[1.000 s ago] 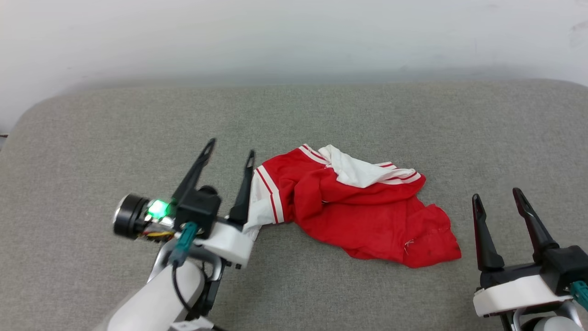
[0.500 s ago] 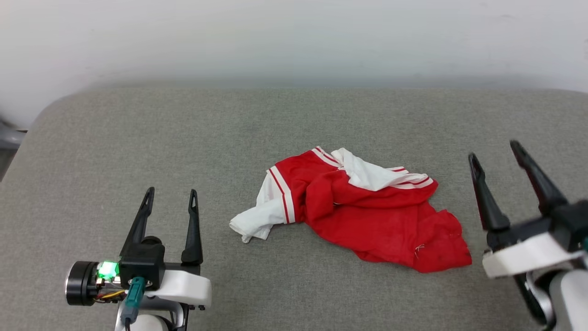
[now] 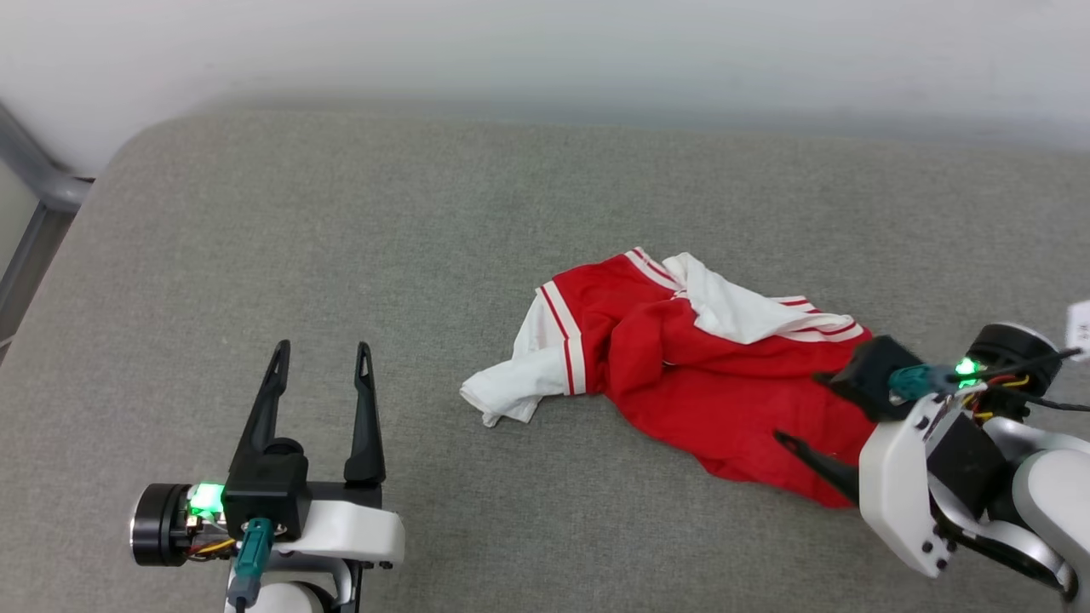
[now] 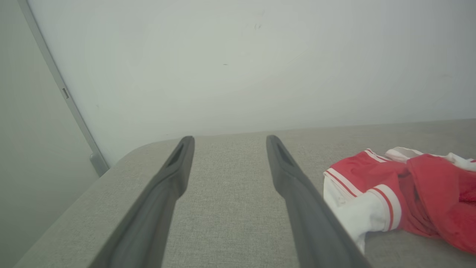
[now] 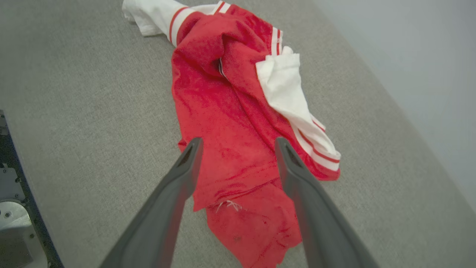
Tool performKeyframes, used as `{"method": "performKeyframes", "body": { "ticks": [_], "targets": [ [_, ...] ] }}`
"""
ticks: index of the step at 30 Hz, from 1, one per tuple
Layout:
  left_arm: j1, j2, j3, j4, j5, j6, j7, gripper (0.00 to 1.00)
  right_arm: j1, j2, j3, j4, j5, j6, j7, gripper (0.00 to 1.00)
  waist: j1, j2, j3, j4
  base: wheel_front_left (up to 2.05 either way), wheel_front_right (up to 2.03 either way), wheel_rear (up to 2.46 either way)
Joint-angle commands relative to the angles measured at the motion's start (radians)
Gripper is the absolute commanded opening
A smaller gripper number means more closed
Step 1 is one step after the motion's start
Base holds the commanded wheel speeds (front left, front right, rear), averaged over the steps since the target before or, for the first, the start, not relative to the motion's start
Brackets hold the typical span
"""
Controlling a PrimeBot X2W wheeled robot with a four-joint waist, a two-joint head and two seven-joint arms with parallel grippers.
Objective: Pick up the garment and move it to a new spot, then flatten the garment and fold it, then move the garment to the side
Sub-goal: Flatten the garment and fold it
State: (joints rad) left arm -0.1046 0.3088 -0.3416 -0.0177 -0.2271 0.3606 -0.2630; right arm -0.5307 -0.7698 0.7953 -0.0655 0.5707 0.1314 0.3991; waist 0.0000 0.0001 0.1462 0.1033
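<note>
The garment (image 3: 681, 375), a red T-shirt with white sleeves and striped seams, lies crumpled on the grey cushion (image 3: 341, 238), right of centre. My right gripper (image 3: 800, 407) points leftward over the shirt's right end, open. In the right wrist view its fingers (image 5: 237, 141) straddle red fabric (image 5: 230, 111) from above, and I cannot tell whether they touch it. My left gripper (image 3: 322, 351) stands open and empty at the lower left, well apart from the white sleeve (image 3: 511, 392). The left wrist view shows those fingers (image 4: 229, 138) over bare cushion, the shirt (image 4: 409, 186) to their right.
A white wall (image 3: 545, 51) runs behind the cushion's far edge. A grey metal frame (image 3: 38, 179) stands past its rounded left corner. The cushion's near edge and part of my base (image 5: 11, 208) show at the lower left of the right wrist view.
My left gripper drew back from the white sleeve to the lower left. My right arm swung in and turned its fingers over the shirt's right end. The head camera shifted.
</note>
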Motion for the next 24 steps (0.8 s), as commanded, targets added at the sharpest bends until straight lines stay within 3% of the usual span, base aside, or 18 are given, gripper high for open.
{"method": "performKeyframes", "body": {
  "ticks": [1, 5, 9, 16, 21, 22, 23, 24],
  "targets": [
    [0.012, -0.008, 0.009, -0.007, 0.011, -0.007, -0.002, 1.0, -0.034, -0.025, 0.044, -0.009, 0.034, -0.001, 0.046, 1.0, 0.0, -0.0001, 0.016, 0.014, 0.0, 0.0, 0.0],
    [0.006, -0.036, 0.03, -0.008, 0.034, -0.027, -0.002, 1.0, -0.115, -0.068, 0.178, -0.01, 0.111, -0.001, 0.146, 1.0, 0.0, -0.0001, 0.049, 0.033, 0.0, 0.0, 0.0],
    [-0.019, -0.063, 0.057, 0.0, 0.05, -0.054, -0.002, 1.0, -0.168, -0.046, 0.275, 0.053, 0.154, -0.001, 0.163, 1.0, 0.0, -0.0001, 0.086, 0.048, 0.0, 0.0, 0.0],
    [-0.045, -0.107, 0.09, 0.011, 0.088, -0.095, -0.002, 1.0, -0.207, 0.006, 0.423, 0.246, 0.188, -0.001, 0.127, 1.0, 0.0, -0.0001, 0.131, 0.065, 0.0, 0.0, 0.0],
    [-0.034, -0.123, 0.117, 0.02, 0.106, -0.112, -0.002, 1.0, -0.236, 0.034, 0.453, 0.331, 0.198, -0.002, 0.025, 1.0, 0.0, -0.0001, 0.125, 0.055, 0.0, 0.0, 0.0],
    [-0.028, -0.126, 0.123, 0.022, 0.11, -0.114, -0.002, 1.0, -0.253, 0.039, 0.451, 0.339, 0.196, -0.002, -0.003, 0.33, 0.0, -0.0001, 0.12, 0.049, 0.0, 0.0, 0.0],
    [-0.022, -0.129, 0.128, 0.024, 0.112, -0.116, -0.002, 1.0, -0.269, 0.039, 0.451, 0.341, 0.195, -0.002, -0.023, 0.0, 0.0, -0.0001, 0.113, 0.042, 0.0, 0.0, 0.0],
    [-0.02, -0.133, 0.132, 0.026, 0.116, -0.121, -0.002, 1.0, -0.281, 0.036, 0.448, 0.344, 0.198, -0.002, -0.047, 0.0, 0.0, -0.0001, 0.106, 0.037, 0.0, 0.0, 0.0]
  ]
}}
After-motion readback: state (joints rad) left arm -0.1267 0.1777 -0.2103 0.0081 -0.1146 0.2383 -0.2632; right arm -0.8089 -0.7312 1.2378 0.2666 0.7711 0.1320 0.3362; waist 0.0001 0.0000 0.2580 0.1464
